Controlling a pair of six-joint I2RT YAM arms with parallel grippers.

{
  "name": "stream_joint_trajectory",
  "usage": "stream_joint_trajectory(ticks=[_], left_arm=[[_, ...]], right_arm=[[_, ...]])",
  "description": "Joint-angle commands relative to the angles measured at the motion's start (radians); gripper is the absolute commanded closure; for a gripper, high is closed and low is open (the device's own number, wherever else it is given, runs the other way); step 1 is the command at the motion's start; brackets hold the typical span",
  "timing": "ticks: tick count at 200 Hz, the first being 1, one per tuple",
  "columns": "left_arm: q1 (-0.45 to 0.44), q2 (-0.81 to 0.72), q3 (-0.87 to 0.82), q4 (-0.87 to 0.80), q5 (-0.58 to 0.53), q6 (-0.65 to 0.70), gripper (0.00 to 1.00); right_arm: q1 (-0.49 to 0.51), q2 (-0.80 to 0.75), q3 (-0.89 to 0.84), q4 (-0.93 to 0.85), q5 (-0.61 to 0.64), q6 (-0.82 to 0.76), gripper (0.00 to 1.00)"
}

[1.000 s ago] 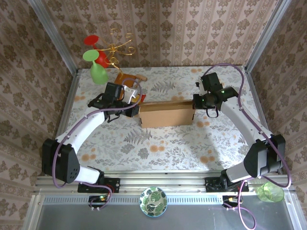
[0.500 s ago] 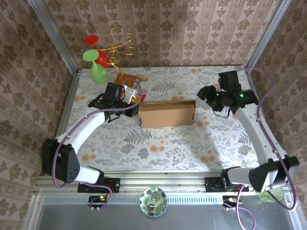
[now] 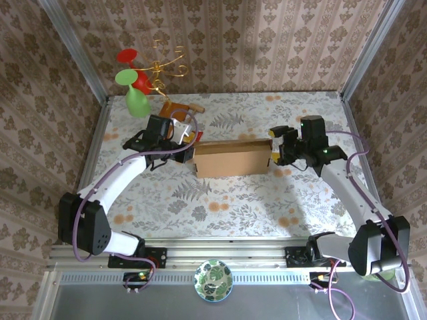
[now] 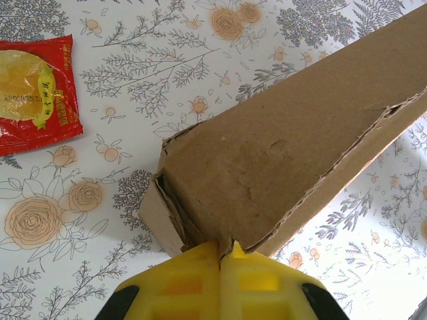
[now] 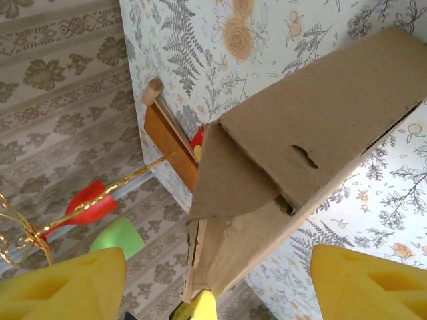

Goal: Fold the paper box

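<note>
The paper box lies mid-table as a shallow, open-topped brown cardboard shape. My left gripper is at its left end. In the left wrist view its yellow fingers are pressed together on a thin cardboard edge at the paper box's near corner. My right gripper is at the box's right end, jaws wide apart. In the right wrist view its fingers stand either side of the box's end, where a side flap hangs loose, and touch nothing.
A wooden board and a gold wire stand with a green glass and a red glass crowd the back left corner. A red snack packet lies beside the box's left end. Patterned walls close in three sides.
My right gripper let go of the box's right end, opened, swung out to the right and came back to that end. The left gripper and the box stayed put.
</note>
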Motion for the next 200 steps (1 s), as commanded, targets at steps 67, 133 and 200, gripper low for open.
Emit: stream_joint_trajectory(ticks=[67,133,200], left_arm=[[-0.002,-0.002,0.016,-0.055,-0.008,-0.067,0.83],[0.118,-0.141,-0.049,0.131,0.102,-0.507,0.59],[0.107,-0.044,-0.016,0.178,0.122,-0.706,0.60]], right_arm=[[-0.026,0.071,-0.084,0.088,-0.055,0.031,0.54],[-0.026,0.088,-0.091,0.072,-0.048,0.005,0.59],[-0.026,0.090,-0.093,0.069,-0.048,-0.002,0.61]])
